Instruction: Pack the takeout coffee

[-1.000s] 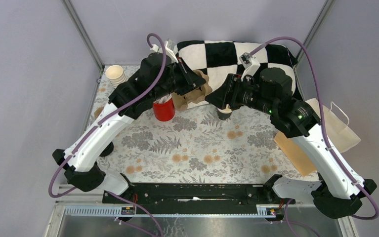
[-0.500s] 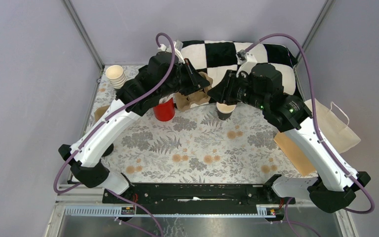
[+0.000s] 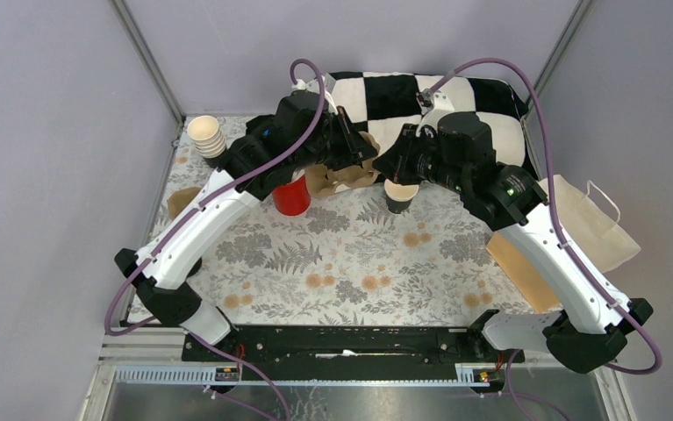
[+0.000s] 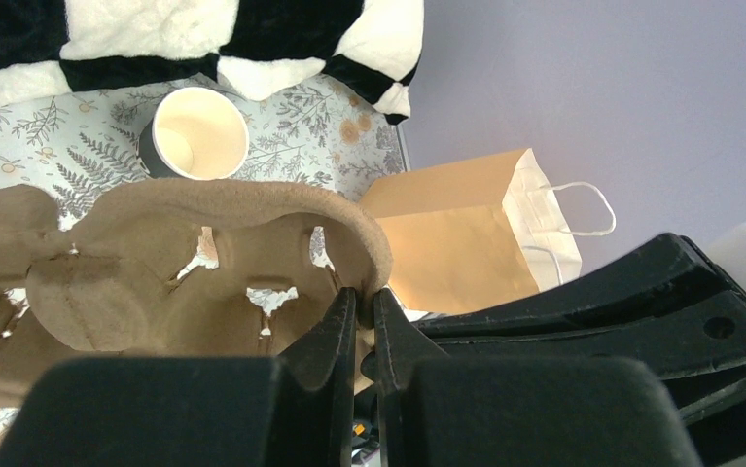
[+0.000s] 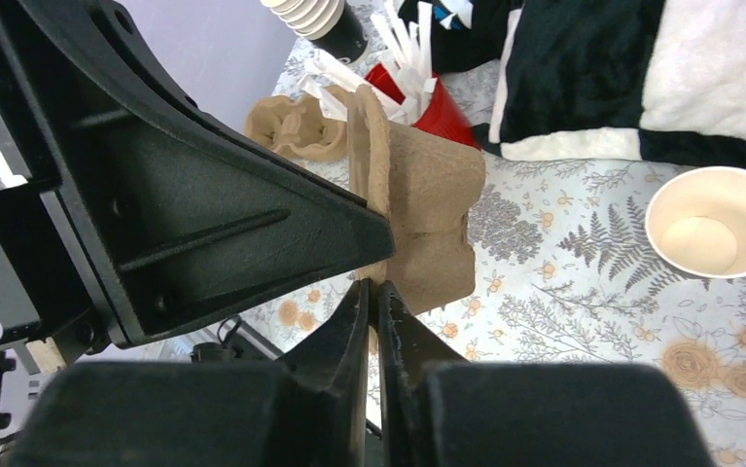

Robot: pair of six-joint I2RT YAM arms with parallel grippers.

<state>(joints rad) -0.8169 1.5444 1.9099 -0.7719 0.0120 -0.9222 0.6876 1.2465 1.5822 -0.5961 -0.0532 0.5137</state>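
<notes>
The takeout coffee (image 3: 400,196) stands lidless on the table, ahead of both pairs of jaws and off to one side. It looks light, thin-walled and crushable, so I would hold it gently by the wall. The left gripper (image 4: 361,304) and right gripper (image 5: 373,292) are each nearly closed, pinching the pulp carrier (image 4: 203,248) by its rim. The red cup (image 5: 444,119) stands just beyond the carrier.

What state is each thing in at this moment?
cup carrier: pinched by both grippers
left gripper: shut on cup carrier
right gripper: shut on cup carrier
coffee cup: upright, no lid
paper bag: standing upright
red cup: upright, holding white sticks
</notes>
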